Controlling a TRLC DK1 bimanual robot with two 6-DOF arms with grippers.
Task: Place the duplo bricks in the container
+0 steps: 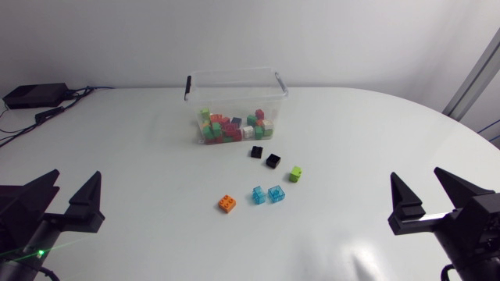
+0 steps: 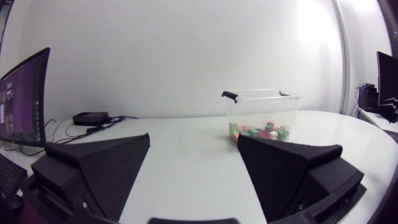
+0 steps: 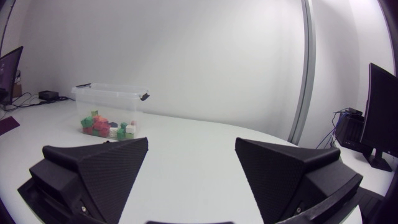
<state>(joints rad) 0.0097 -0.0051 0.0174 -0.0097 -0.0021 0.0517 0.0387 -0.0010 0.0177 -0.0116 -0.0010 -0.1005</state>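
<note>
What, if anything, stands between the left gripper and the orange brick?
Nothing visible does. In the head view only bare table separates the open left gripper from the orange brick. The nearest blue brick lies beyond the orange one, on its far side.

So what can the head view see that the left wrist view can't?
Only the head view: six loose bricks on the table, one orange, two blue, one green and two black, plus the right gripper. Only the left wrist view: a monitor and keyboard at the left and another monitor at the right, in a low side-on look. Both: the container with bricks inside, and the open left gripper.
</note>
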